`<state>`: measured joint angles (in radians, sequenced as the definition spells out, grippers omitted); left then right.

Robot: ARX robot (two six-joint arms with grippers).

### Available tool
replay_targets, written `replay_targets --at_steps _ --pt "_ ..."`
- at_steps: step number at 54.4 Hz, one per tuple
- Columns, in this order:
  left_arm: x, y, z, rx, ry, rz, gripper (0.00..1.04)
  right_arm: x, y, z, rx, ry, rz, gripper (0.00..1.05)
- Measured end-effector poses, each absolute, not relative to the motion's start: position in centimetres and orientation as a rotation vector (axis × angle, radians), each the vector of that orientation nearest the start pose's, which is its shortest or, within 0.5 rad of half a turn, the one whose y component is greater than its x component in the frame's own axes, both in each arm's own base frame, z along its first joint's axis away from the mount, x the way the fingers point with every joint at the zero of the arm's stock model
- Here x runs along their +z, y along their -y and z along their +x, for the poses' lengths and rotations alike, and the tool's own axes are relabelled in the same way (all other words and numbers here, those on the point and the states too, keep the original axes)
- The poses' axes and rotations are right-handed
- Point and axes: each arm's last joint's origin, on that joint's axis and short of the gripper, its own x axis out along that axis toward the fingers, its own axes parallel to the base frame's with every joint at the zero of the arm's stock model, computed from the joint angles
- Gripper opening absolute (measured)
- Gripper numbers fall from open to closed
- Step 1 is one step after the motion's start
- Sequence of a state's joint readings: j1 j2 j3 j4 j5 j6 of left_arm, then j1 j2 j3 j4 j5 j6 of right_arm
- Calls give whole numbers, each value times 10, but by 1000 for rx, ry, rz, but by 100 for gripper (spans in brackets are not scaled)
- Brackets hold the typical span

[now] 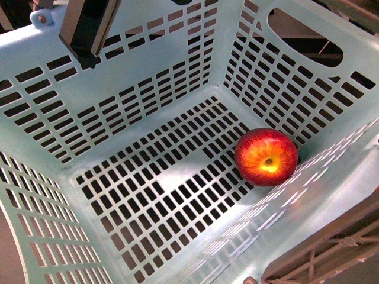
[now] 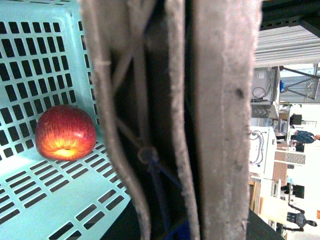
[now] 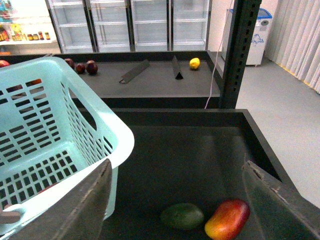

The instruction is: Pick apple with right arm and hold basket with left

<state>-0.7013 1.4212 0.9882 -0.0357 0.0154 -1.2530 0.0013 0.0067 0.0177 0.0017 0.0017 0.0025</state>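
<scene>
A: We list the right gripper (image 3: pixel 177 167): jaws spread wide, holding nothing, beside the basket (image 3: pixel 117 132) rim, over a dark bin (image 3: pixel 200 145).
B: We add the left gripper (image 2: pixel 175 100): fingers (image 2: pixel 225 125) close together, grip not discernible. The apple (image 1: pixel 266 157): on the basket floor, in a corner.

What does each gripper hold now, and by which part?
Whether the left gripper holds the basket, or by which part, is not discernible. The right gripper is open and holds nothing.
</scene>
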Motion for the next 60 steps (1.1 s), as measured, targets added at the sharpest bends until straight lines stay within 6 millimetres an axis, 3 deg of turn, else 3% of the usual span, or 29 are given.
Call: replay_targets --at_steps 6,14,21,33,46,52,60 --pt "273 204 239 -285 -772 -1007 16 169 0 97 0 13 3 98" --pt "276 197 245 -82 -557 -977 16 169 0 97 -1 13 3 96" --pt "277 186 254 -55 -529 -968 16 169 0 97 0 13 3 96" --pt "274 137 280 26 -506 -1162 16 169 0 97 -1 13 3 96" --pt "250 66 305 278 -377 -1348 16 169 0 97 -1 13 3 96" --pt "232 48 313 359 -388 -1353 16 169 0 97 0 13 3 96" --pt "210 40 319 392 -466 -1354 16 169 0 97 -1 13 3 96"
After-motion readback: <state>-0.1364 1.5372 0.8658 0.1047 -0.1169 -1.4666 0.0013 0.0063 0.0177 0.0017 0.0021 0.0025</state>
